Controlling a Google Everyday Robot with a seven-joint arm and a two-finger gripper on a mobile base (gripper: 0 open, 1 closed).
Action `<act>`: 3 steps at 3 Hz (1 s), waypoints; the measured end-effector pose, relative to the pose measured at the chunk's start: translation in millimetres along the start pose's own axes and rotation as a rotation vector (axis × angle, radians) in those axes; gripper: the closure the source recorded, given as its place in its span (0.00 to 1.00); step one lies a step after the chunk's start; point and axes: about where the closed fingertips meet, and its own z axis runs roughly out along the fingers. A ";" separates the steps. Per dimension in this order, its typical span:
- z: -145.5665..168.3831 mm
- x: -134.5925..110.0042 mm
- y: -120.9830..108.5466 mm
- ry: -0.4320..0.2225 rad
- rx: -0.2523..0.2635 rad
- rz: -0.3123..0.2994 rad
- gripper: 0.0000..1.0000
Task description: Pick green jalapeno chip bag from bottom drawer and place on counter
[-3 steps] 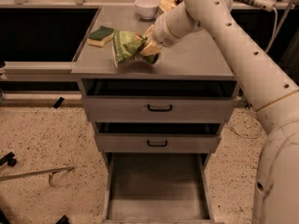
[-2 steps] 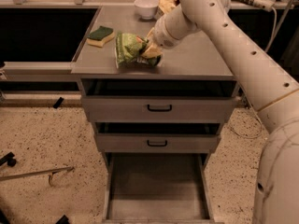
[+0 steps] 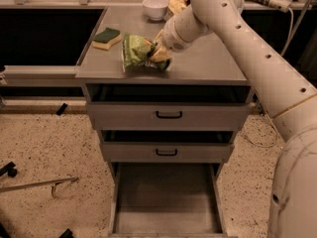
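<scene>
The green jalapeno chip bag [image 3: 134, 52] rests on the grey counter [image 3: 208, 58], near its front edge left of the middle. My gripper [image 3: 159, 55] is at the bag's right end, its yellowish fingers against the bag; the white arm reaches in from the right. The bottom drawer [image 3: 166, 202] is pulled out and shows only its flat grey floor.
A green-topped yellow sponge [image 3: 106, 37] lies at the counter's left. A white bowl [image 3: 155, 7] and a brown-and-yellow snack bag [image 3: 177, 3] stand at the back. The two upper drawers with black handles [image 3: 169, 115] are slightly open. Tools lie on the speckled floor at left [image 3: 39, 185].
The gripper has started to open; the bag still rests on the counter.
</scene>
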 end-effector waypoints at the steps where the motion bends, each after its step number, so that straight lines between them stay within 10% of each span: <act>1: 0.0 0.0 0.0 0.000 0.000 0.000 0.35; 3: 0.1 0.0 0.1 0.000 0.000 0.000 0.00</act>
